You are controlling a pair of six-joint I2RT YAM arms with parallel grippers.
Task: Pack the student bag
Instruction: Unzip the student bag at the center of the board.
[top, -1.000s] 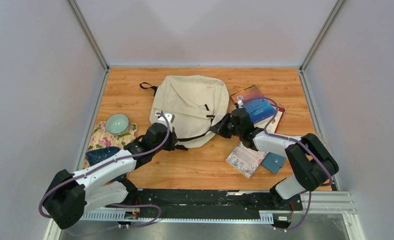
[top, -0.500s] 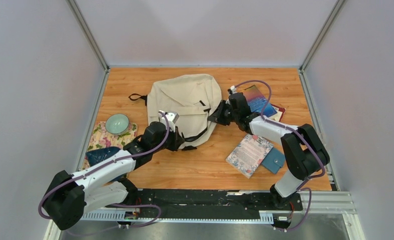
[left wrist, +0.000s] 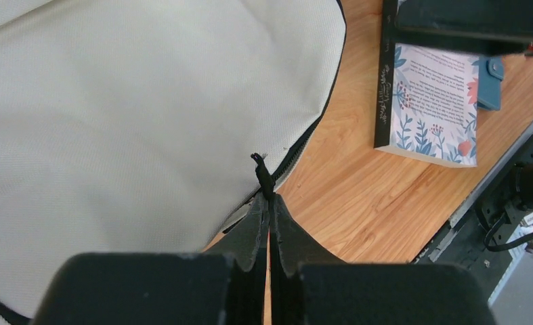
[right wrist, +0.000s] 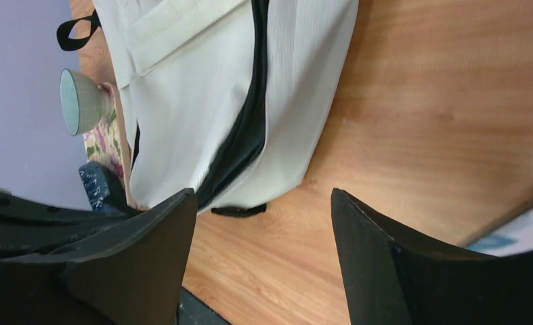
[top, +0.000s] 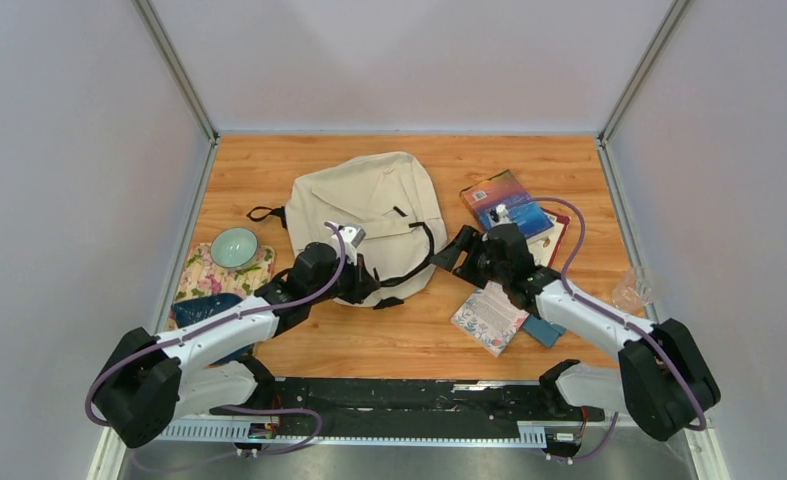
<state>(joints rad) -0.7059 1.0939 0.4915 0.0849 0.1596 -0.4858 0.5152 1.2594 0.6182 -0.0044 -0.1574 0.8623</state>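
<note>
Jaws of the left gripper are pressed together, pinching a black zipper pull that sticks out past the fingertips at the near edge of the student bag. Jaws of the right gripper are spread wide with nothing between them, only bare table and the bag's corner beyond.

Top view: the student bag lies flat at about 11 o'clock from the table centre. Its black strap loop points to 9 o'clock, and a black strap curves across its near right part. The left gripper sits at the bag's 6 o'clock edge. The right gripper is just off the bag's 4 o'clock corner — near it, not touching.

Other items:
- Pale green bowl sits on a floral cloth at 9 o'clock of the table, beside the bag but apart from it.
- Dark blue object is just near of the cloth, partly under the left arm.
- Blue-covered book lies at 2 o'clock, partly behind the right wrist.
- Floral book lies at 4 o'clock, under the right forearm, with a small blue pouch touching its right side.
- Crumpled clear plastic lies at the 3 o'clock edge.
</note>
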